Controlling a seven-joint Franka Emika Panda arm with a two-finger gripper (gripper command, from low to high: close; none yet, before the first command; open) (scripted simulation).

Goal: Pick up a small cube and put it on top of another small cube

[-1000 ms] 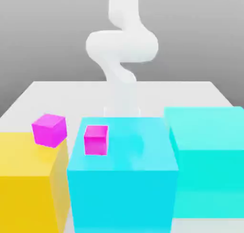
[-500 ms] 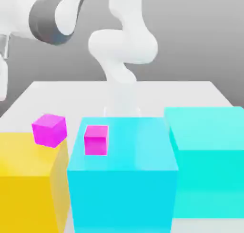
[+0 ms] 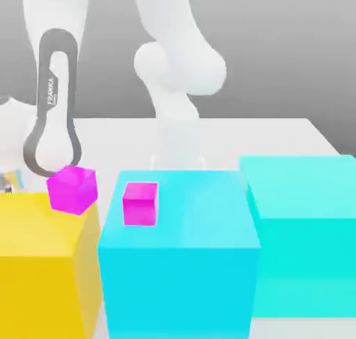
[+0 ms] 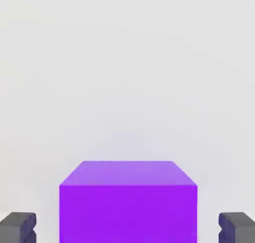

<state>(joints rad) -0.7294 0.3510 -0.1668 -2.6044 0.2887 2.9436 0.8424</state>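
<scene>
In the hand view a small dark violet cube rests on the pale table surface. My gripper straddles it. One dark fingertip stands on each side of the cube, with a clear gap between each fingertip and the cube's side faces. The jaws are open and touch nothing. In the exterior view my white arm reaches down at the exterior view's left, behind the yellow block.
Three big blocks fill the front of the exterior view: yellow, cyan and teal. A magenta small cube sits on the yellow block. Another magenta cube sits on the cyan block.
The arm has swung from the back of the table down to the exterior view's left, behind the yellow block. The blocks and magenta cubes have not moved.
</scene>
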